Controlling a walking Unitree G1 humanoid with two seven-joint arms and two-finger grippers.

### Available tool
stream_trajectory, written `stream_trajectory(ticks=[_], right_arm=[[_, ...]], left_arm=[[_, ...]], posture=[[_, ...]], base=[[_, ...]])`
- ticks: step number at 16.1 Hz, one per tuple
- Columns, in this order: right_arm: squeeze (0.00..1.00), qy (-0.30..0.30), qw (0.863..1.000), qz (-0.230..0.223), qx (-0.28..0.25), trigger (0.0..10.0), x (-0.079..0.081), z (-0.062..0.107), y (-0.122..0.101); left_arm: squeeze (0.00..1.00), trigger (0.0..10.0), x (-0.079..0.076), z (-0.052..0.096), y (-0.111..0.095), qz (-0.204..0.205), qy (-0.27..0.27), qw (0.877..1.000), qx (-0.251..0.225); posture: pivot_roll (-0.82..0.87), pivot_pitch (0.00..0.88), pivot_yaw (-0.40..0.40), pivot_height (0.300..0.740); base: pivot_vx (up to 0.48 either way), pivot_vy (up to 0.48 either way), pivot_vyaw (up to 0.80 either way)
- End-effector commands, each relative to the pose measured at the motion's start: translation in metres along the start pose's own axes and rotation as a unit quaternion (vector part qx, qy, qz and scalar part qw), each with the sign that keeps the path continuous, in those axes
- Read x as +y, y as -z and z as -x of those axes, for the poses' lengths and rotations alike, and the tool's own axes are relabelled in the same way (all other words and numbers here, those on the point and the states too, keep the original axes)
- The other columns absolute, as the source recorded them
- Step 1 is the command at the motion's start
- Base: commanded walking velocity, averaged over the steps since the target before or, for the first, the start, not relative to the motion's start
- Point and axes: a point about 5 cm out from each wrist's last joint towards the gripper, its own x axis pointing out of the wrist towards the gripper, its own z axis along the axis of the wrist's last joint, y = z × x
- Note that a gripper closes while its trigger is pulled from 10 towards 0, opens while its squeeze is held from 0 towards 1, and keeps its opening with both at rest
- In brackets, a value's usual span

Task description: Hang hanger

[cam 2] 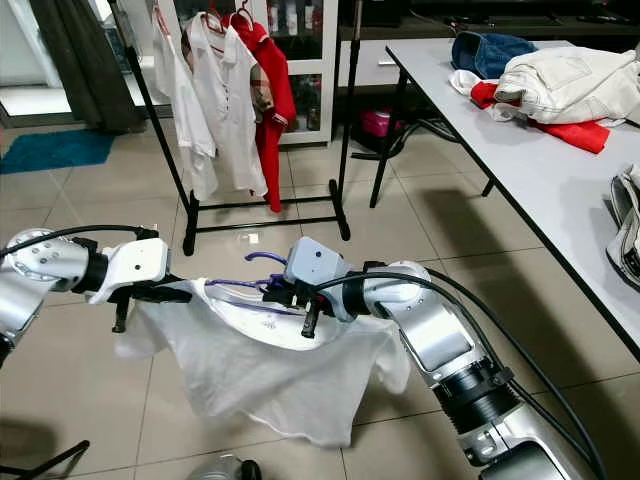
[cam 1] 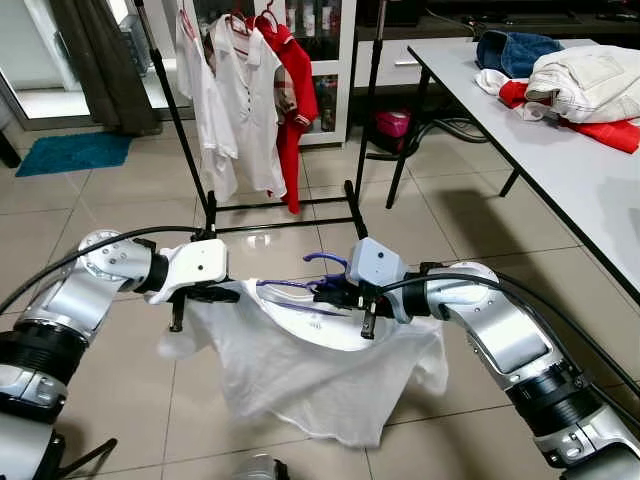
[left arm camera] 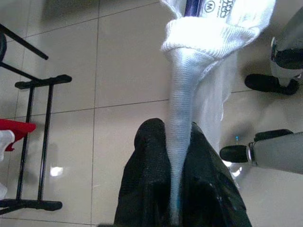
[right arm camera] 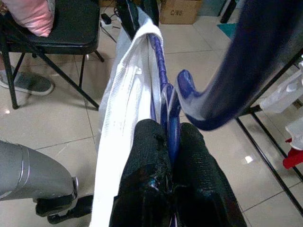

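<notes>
A white shirt (cam 1: 300,370) hangs between my two grippers above the tiled floor, with a blue plastic hanger (cam 1: 320,275) partly inside its collar. My left gripper (cam 1: 215,293) is shut on a stretched fold of the shirt (left arm camera: 177,142) at its left shoulder. My right gripper (cam 1: 335,293) is shut on the blue hanger (right arm camera: 170,118) just below its hook, with the white collar (right arm camera: 128,94) beside the fingers. The black clothes rack (cam 1: 280,205) stands ahead, carrying white shirts (cam 1: 230,100) and a red garment (cam 1: 295,90).
A grey table (cam 1: 560,150) runs along the right, with a pile of white, red and blue clothes (cam 1: 570,85). A blue mat (cam 1: 70,152) lies at the far left. A black folding chair (right arm camera: 57,28) and a person's shoe (right arm camera: 28,82) appear in the right wrist view.
</notes>
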Motion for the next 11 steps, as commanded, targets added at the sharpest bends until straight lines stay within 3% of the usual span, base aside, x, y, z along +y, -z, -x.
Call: stream_trajectory(ticks=[1, 2, 3, 5, 8, 10, 11], right_arm=[[0.0, 0.011, 1.0, -0.002, 0.003, 0.0, -0.004, 0.003, 0.0], [0.0, 0.021, 1.0, -0.008, 0.003, 0.0, -0.006, 0.004, 0.002], [0.0, 0.029, 0.999, -0.014, 0.004, 0.0, -0.006, 0.004, 0.004], [0.0, 0.043, 0.999, -0.023, 0.011, 0.0, -0.008, 0.005, 0.008], [0.0, 0.057, 0.998, -0.027, 0.024, 0.0, -0.011, 0.008, 0.014], [0.0, 0.073, 0.996, -0.035, 0.034, 0.0, -0.015, 0.011, 0.02], [0.0, 0.084, 0.995, -0.039, 0.035, 0.0, -0.015, 0.011, 0.023]], left_arm=[[0.0, 3.8, 0.014, 0.011, -0.009, -0.013, -0.036, 0.999, -0.015], [0.0, 10.0, 0.014, 0.013, -0.013, 0.013, -0.031, 0.998, -0.05], [1.0, 10.0, 0.012, 0.015, -0.018, 0.015, -0.022, 0.997, -0.075], [1.0, 10.0, 0.01, 0.018, -0.022, 0.014, -0.01, 0.995, -0.099], [1.0, 10.0, 0.01, 0.023, -0.02, -0.001, -0.008, 0.995, -0.099], [1.0, 10.0, 0.013, 0.028, -0.027, -0.001, -0.024, 0.991, -0.129], [1.0, 10.0, 0.015, 0.029, -0.033, 0.015, -0.042, 0.985, -0.167]], posture=[[-0.03, 0.0, 0.064, 0.74], [-0.03, 0.0, 0.061, 0.74], [-0.03, 0.0, 0.059, 0.74], [-0.03, 0.0, 0.052, 0.74], [-0.03, 0.0, 0.049, 0.74], [-0.03, 0.0, 0.046, 0.74], [-0.03, 0.0, 0.051, 0.74]], base=[[0.0, 0.0, 0.0], [0.0, 0.0, 0.0], [0.0, 0.0, 0.0], [0.0, 0.0, 0.0], [0.0, 0.0, 0.0], [0.0, 0.0, 0.0], [0.0, 0.0, 0.0]])
